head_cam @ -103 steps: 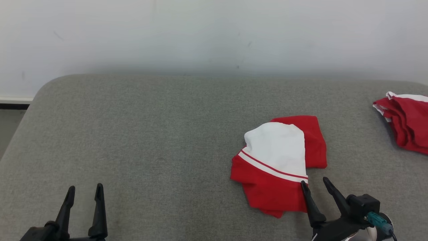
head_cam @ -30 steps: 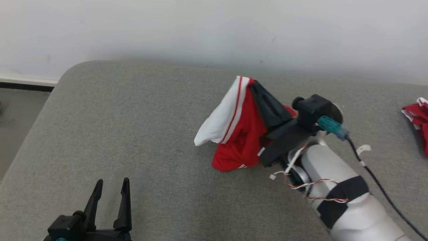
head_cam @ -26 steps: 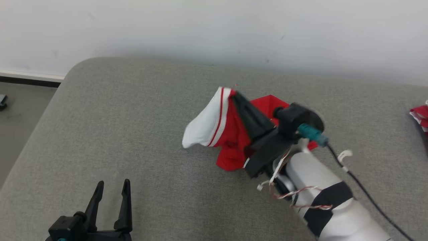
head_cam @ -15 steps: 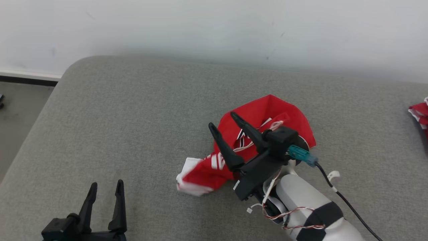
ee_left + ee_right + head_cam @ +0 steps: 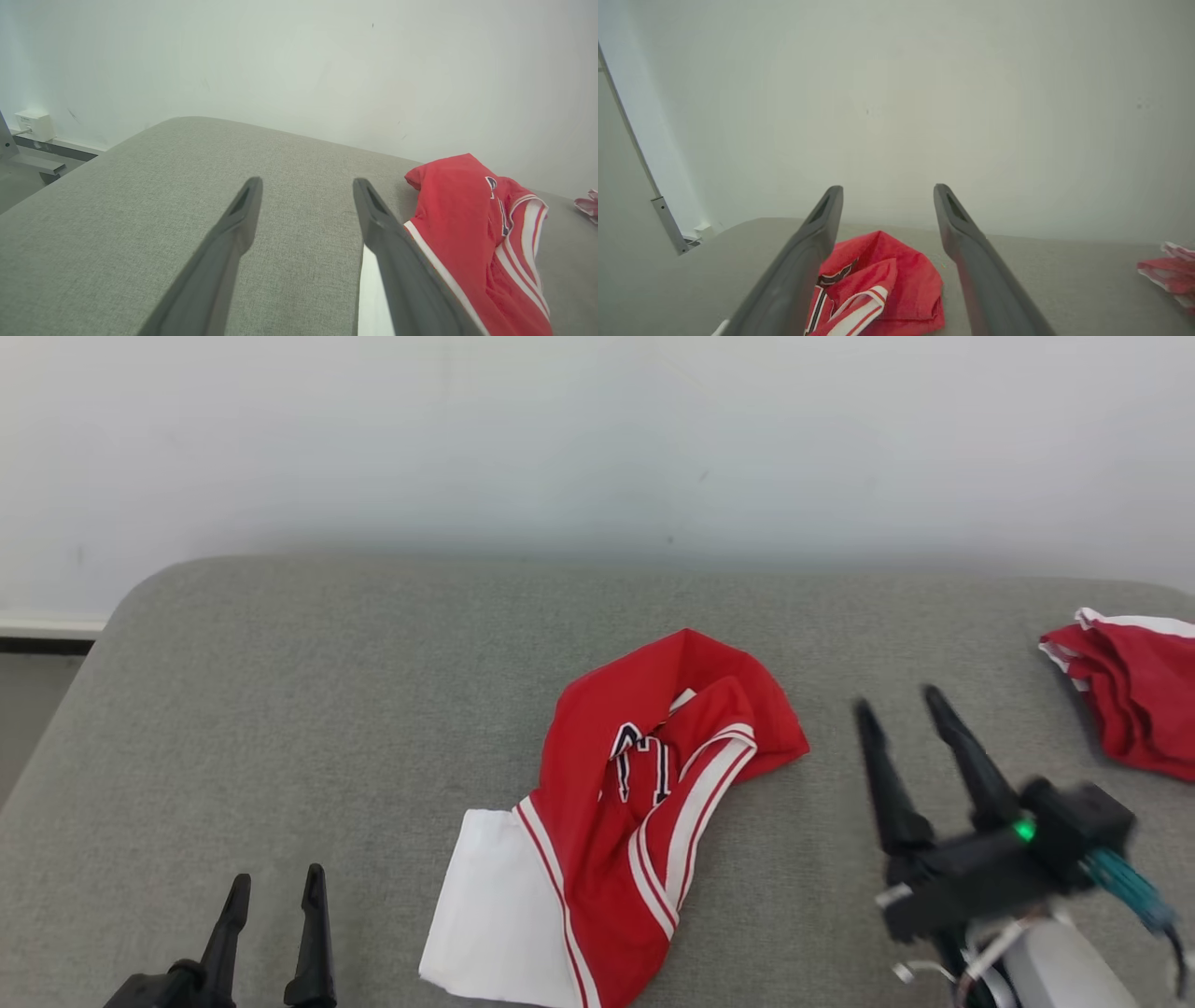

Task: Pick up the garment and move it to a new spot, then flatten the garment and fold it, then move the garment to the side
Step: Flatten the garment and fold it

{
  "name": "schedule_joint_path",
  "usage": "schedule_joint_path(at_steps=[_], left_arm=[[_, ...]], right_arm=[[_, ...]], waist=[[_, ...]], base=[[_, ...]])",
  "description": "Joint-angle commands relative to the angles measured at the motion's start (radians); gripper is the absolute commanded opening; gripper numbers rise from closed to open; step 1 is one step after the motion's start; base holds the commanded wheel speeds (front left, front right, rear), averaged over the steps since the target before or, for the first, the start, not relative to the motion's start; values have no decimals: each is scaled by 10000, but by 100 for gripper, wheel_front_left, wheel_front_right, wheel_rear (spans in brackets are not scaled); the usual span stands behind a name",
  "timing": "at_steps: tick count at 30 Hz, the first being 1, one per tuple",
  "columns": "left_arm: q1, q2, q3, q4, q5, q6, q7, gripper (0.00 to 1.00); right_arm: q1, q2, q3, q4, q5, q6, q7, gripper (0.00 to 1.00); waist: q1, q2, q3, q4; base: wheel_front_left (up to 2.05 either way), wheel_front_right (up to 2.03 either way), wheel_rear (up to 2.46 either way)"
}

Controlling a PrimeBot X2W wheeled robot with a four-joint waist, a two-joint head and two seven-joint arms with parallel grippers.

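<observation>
Garment point(image 5: 644, 803): red jersey with white stripes and a white panel. It lies crumpled on the grey cushion point(image 5: 327, 691), a bit right of centre and toward the front edge. Earlier it hung from the right gripper point(image 5: 898, 700), pinched shut. Now it is dropped, and the right gripper's jaws are wide, empty and off to the garment's right, clear of the cloth. The move-to-new-spot step looks done; flattening is likely next, since the cloth is bunched and half folded over itself. Left gripper point(image 5: 278, 875): jaws apart, empty, low at front left near the white panel. A second red bundle point(image 5: 1134, 695) sits at the far right edge. Plain pale wall point(image 5: 560, 429) behind.
</observation>
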Motion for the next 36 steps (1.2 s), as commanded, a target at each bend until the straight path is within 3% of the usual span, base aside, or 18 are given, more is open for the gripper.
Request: schedule_joint_path(at_steps=[1, 5, 14, 24, 36], left_arm=[[111, 31, 38, -65, 90, 13, -2, 100], [171, 27, 148, -186, 127, 13, -2, 100], [216, 22, 227, -303, 298, 13, -2, 100], [-2502, 234, -2233, 446, 361, 13, -2, 100], [-5313, 640, -4489, 3400, 98, 13, 558, 100]], right_arm=[[542, -49, -382, -262, -156, -22, -3, 100], [1743, 20, -1363, -964, -555, -22, -3, 100], [2513, 482, -1797, -1494, -879, -22, -4, 100], [2404, 701, -1911, -1335, -1080, -22, -3, 100], [2130, 1045, -2188, -1201, -1111, -22, -4, 100]], waist=[[0, 0, -129, -169], [0, 0, -119, -304], [0, 0, -82, -747], [0, 0, 391, -1908], [0, 0, 1219, -3486]], base=[[0, 0, 0], [0, 0, 0], [0, 0, 0], [0, 0, 0], [0, 0, 0]])
